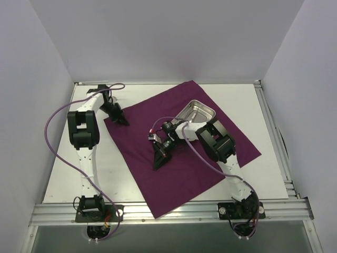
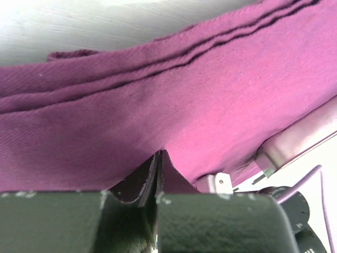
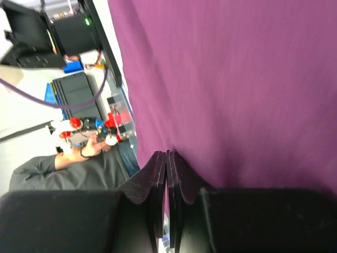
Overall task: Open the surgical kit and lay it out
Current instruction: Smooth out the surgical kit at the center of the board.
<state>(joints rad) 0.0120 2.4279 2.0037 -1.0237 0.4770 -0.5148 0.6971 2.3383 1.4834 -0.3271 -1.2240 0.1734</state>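
The surgical kit's dark purple cloth wrap (image 1: pixel 184 176) lies spread as a diamond on the table. Its shiny steel tray (image 1: pixel 199 110) sits on the far part of the cloth. My left gripper (image 1: pixel 125 123) is shut, its tips against the cloth near the left corner. In the left wrist view the gripper (image 2: pixel 159 153) meets the cloth (image 2: pixel 184 95), with hemmed folds beyond and the tray (image 2: pixel 300 139) at right. My right gripper (image 1: pixel 157 166) is at mid-cloth. In the right wrist view it (image 3: pixel 167 154) is shut with a sliver of the cloth (image 3: pixel 237 79) between its jaws.
Bare white table (image 1: pixel 105 168) lies left of the cloth. An aluminium rail (image 1: pixel 168 213) runs along the near edge. White walls close in the far and side edges. The right arm's body crosses the cloth beside the tray. A person (image 3: pixel 63 168) shows beyond the table.
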